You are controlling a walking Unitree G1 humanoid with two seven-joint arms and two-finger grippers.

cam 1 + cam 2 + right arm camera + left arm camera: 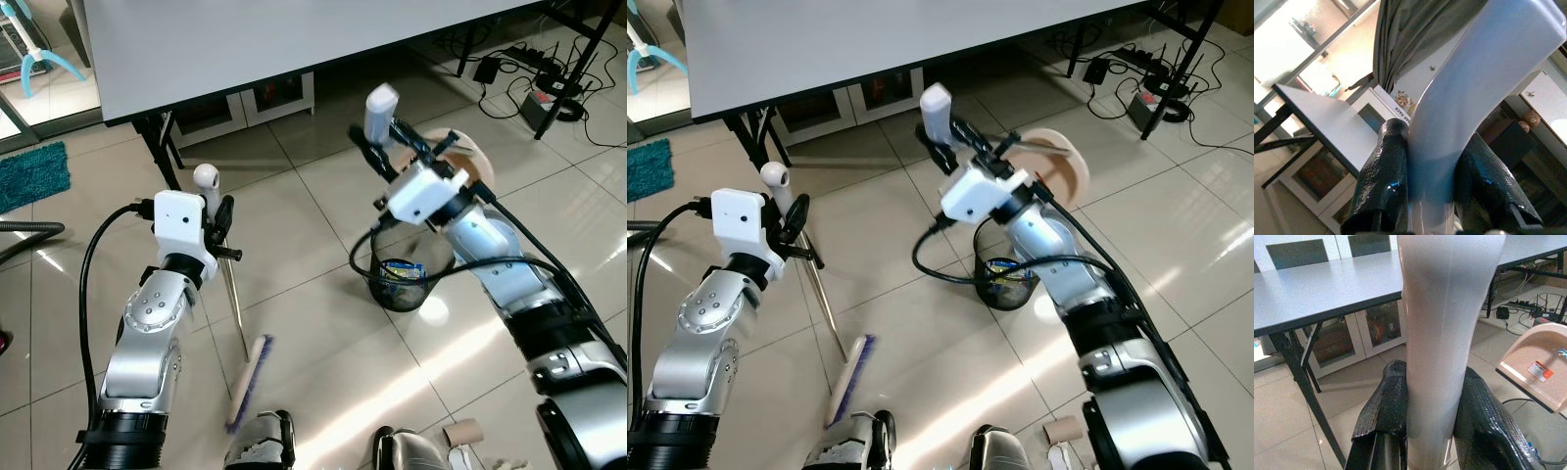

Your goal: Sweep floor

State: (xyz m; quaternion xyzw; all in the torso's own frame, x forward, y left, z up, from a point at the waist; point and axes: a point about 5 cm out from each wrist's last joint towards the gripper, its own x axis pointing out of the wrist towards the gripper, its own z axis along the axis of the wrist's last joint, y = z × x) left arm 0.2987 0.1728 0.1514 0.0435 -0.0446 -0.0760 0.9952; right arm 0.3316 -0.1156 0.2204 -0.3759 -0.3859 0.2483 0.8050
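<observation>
At the left of the frame, my left end effector [217, 223] is clamped on the broom [235, 311] handle. The thin pole runs down to the brush head on the floor [294, 245], low in the middle. To the right, my right end effector [377, 147] is clamped on the dustpan [468, 162] handle. The pink pan hangs over a small black bin [404, 284]. A grey counter [294, 39] fills the top.

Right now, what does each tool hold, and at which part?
Left tool grips the broom near its handle top; right tool grips the dustpan by its handle.
</observation>
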